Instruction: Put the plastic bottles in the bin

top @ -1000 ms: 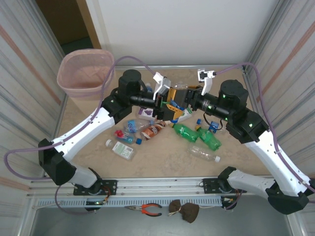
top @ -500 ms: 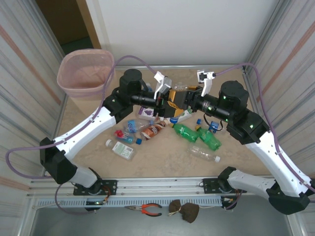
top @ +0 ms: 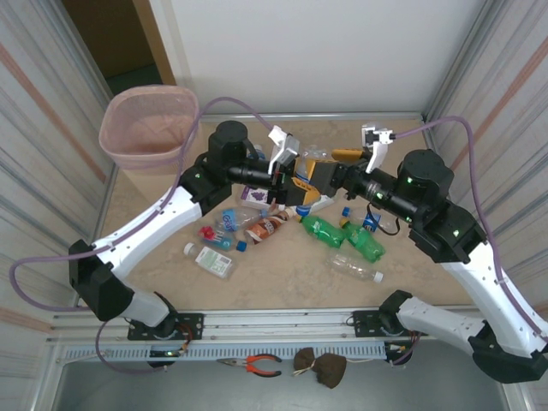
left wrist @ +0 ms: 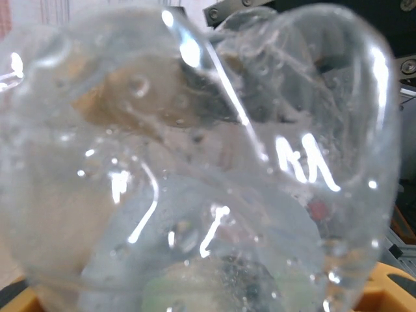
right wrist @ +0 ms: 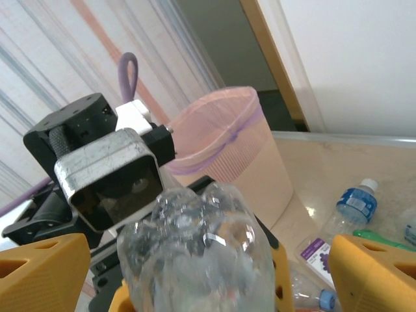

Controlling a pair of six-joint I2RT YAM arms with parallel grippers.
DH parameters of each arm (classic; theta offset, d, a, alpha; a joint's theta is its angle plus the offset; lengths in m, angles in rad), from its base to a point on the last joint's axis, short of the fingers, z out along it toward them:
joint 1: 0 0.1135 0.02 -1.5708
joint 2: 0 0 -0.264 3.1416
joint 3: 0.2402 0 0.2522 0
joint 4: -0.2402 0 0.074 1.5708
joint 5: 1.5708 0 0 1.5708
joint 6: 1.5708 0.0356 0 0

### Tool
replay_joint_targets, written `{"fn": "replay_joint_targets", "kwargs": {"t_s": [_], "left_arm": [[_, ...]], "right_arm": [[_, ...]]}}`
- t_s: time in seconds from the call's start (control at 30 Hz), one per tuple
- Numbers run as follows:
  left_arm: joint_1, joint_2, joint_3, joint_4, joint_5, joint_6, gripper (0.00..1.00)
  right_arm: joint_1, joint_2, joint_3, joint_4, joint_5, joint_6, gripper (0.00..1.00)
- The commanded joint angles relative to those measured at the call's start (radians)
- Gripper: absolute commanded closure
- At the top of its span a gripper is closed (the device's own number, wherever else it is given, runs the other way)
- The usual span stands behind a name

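A clear bottle (right wrist: 195, 250) was found clamped in the left gripper (top: 289, 182), raised above the table (top: 282, 276), well apart from the bin (top: 147, 128). The right gripper (right wrist: 208, 276) was observed spread wide around it.

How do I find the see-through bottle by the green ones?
On the beige table, find the two green plastic bottles lying right of its middle. Just toward the table's near edge from them lies a crushed clear plastic bottle with a white cap, colourless where its neighbours are green.
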Motion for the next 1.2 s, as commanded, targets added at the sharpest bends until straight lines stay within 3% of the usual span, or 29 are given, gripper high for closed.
{"fn": "replay_joint_targets", "kwargs": {"t_s": [0.0, 0.17, 0.47, 0.87, 1.0, 1.17], "left_arm": [[0.04, -0.058, 0.037, -0.042, -0.06, 0.026, 0.53], [0.106, -0.109, 0.061, -0.17, -0.211, 0.065, 0.55], [0.314, -0.17, 0.187, -0.491, -0.506, 0.103, 0.54], [0.674, -0.064, 0.409, -0.787, -0.643, 0.146, 0.54], [0.74, 0.016, 0.489, -0.853, -0.684, 0.191, 0.55], [0.758, 0.089, 0.499, -0.84, -0.782, 0.265, 0.54]], "right_arm": [[0.003, -0.039, 0.007, -0.045, 0.058, -0.026, 0.06], [-0.002, -0.06, -0.006, -0.067, 0.095, -0.03, 0.06], [-0.017, -0.034, -0.013, -0.087, 0.1, -0.026, 0.06], [-0.021, 0.013, 0.017, -0.089, 0.071, -0.024, 0.06], [-0.022, 0.021, 0.022, -0.089, 0.066, -0.023, 0.06], [-0.022, 0.028, 0.025, -0.09, 0.067, -0.022, 0.06]]}}
